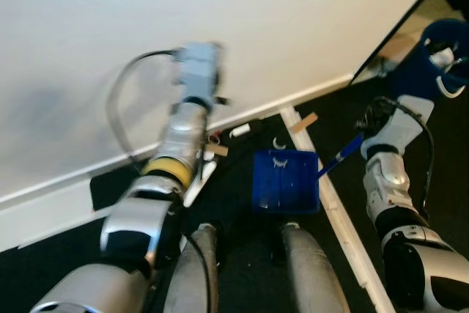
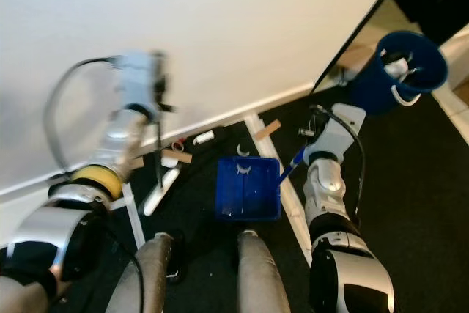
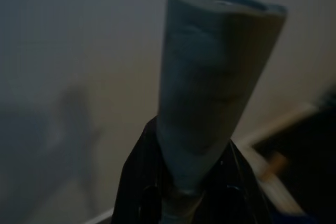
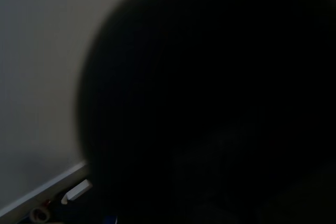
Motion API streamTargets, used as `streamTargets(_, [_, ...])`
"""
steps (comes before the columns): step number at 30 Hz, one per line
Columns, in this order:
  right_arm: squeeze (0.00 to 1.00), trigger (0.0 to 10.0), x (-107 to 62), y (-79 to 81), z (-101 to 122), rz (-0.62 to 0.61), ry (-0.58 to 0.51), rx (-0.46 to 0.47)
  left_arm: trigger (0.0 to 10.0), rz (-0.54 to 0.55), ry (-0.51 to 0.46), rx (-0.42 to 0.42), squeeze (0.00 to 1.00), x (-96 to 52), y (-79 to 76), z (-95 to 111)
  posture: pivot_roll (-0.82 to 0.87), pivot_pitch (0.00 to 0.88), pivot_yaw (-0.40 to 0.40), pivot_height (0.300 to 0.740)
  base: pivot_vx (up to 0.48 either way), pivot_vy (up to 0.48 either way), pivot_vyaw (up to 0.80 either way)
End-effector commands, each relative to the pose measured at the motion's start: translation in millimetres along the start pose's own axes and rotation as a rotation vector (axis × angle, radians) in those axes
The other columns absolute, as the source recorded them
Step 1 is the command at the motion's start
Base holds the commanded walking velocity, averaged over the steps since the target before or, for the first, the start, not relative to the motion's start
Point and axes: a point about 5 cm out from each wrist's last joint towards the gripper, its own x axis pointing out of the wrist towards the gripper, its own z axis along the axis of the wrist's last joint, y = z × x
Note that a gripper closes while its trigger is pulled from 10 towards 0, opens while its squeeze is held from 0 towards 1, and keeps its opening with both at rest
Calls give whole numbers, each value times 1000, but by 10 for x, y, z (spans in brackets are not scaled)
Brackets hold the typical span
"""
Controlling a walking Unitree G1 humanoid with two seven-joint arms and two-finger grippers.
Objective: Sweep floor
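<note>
**Dustpan down, scraps ahead**

Here the blue plastic dustpan lies on the black floor, its long axis running sideways toward the right pincer. The right pincer grips its handle. Pale paper scraps lie just beyond, left-forward, nearer the left pincer, pinching a grey broom handle.

One blue dustpan, one blue bucket, one broom handle, two robot arms, several small litter scraps by the baseboard, exact number unclear.
</note>
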Motion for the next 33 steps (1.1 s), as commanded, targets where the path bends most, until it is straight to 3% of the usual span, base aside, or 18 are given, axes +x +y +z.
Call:
streamTargets(1, [0, 10000, -157, 2, -400, -4, 212, 57, 10000, 51, 88, -127, 0, -120, 203, -223, 92, 147, -11, 740, 0, 0, 0])
streamTargets(3, [0, 10000, -157, 2, -400, -4, 212, 57, 10000, 51, 88, -127, 0, -120, 203, -223, 92, 147, -11, 740, 0, 0, 0])
streamTargets(4, [0, 10000, -141, -2, -388, 0, 222, 79, 10000, 67, 42, -209, 0, -162, 349, -175, 93, 120, -13, 740, 0, 0, 0])
streamTargets(6, [0, 10000, -81, -16, -290, 20, 192, 120, 10000, 235, -21, -311, 0, -314, 756, -214, 85, 78, -8, 740, 0, 0, 0])
streamTargets(7, [0, 10000, -81, -16, -290, 20, 192, 120, 10000, 235, -21, -311, 0, -314, 756, -214, 85, 78, -8, 740, 0, 0, 0])
streamTargets(9, [0, 10000, -30, -53, -170, 34, 130, 135, 10000, 314, 3, -290, 0, -436, 930, -344, 76, 55, -3, 740, 0, 0, 0])
streamTargets(13, [0, 10000, -19, -79, -132, 34, 107, 133, 10000, 313, 11, -286, 0, -465, 941, -371, 71, 55, -5, 740, 0, 0, 0])
streamTargets(16, [0, 10000, -28, -157, -122, 19, 92, 138, 10000, 288, 10, -235, 0, -505, 915, -366, 66, 48, -16, 740, 0, 0, 0])
streamTargets(18, [0, 10000, -55, -218, -139, 14, 84, 150, 10000, 245, 27, -157, 0, -537, 859, -370, 63, 58, -19, 740, 0, 0, 0])
streamTargets(21, [0, 10000, -83, -250, -166, 24, 85, 126, 10000, 238, 59, -120, 0, -556, 820, -429, 60, 58, -21, 740, 0, 0, 0])
streamTargets(23, [0, 10000, -103, -271, -178, 35, 83, 79, 10000, 253, 75, -109, 0, -555, 780, -468, 56, 63, -20, 740, 0, -480, 800])
streamTargets(33, [0, 10000, -117, -295, -167, 34, 60, 70, 10000, 255, 72, -62, 0, -577, 686, -442, 51, 81, -16, 740, 0, -480, 800])
